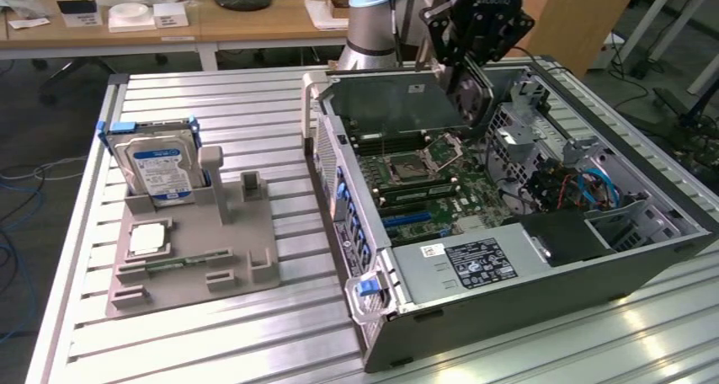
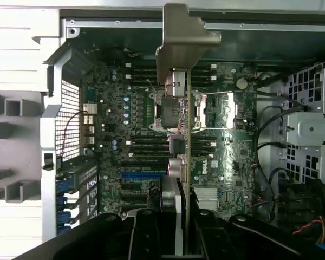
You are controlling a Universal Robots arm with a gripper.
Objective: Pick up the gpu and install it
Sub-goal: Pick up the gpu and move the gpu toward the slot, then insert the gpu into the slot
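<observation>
Wrist view puts you looking straight down the gpu (image 2: 176,89), which stands edge-on between the fingers of the gripper (image 2: 181,234). The jaws are clamped on the card's two flat faces. Its silver mounting bracket sits at the end away from the fingers. The card hangs over the motherboard (image 2: 227,141), above the processor socket (image 2: 168,111) and crosswise to the blue expansion slot (image 2: 143,176), not yet seated in anything.

From the exterior view, your gripper (image 1: 472,60) is poised over the open computer case (image 1: 540,300), with the gpu (image 1: 476,93) hanging below it, inside the case's rim and clear of the board. The hard drive (image 1: 157,169) stands in its grey holder (image 1: 225,249) well apart at the exterior view's left.

Treat the card as light but stiff. It is slim enough to twist in the jaws if it meets anything at an angle. It is probably fragile too, since the faces carry components and the contact edge will not forgive scraping. Your hold on the flat faces near one end looks sound. Judge the bracket end as the part most likely to swing or catch on the case wall.
</observation>
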